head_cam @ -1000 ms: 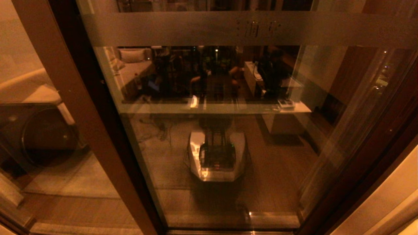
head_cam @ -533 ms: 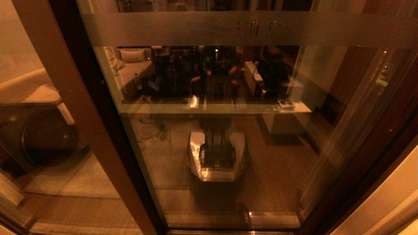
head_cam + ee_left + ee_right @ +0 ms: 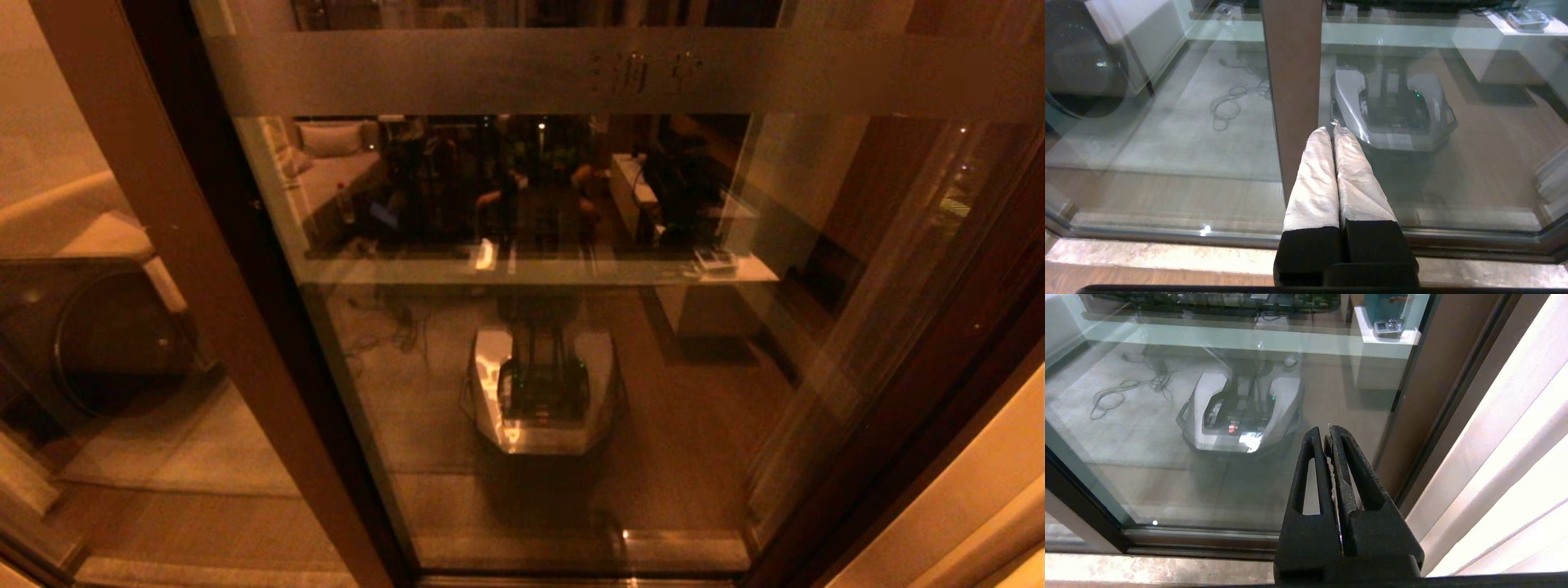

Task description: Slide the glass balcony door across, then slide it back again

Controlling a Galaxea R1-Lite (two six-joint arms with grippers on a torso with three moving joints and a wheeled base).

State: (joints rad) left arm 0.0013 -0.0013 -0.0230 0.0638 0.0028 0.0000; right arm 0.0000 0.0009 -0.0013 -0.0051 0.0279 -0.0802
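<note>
The glass balcony door (image 3: 571, 367) fills the head view, its frosted band (image 3: 408, 73) carrying two etched characters (image 3: 645, 73). A brown upright frame member (image 3: 188, 245) runs down its left side. Neither gripper shows in the head view. In the left wrist view my left gripper (image 3: 1331, 130) is shut with nothing in it; its white-wrapped fingers (image 3: 1314, 183) point at the right edge of that brown upright (image 3: 1292, 81). My right gripper (image 3: 1323, 430) is shut and empty, near the door's right frame (image 3: 1437, 375).
A washing machine (image 3: 106, 335) stands behind the left pane. My own base is reflected in the glass (image 3: 543, 392). The floor track (image 3: 1167, 234) and a stone sill (image 3: 1147, 255) run below. A pale curtain (image 3: 1515, 457) hangs at the right.
</note>
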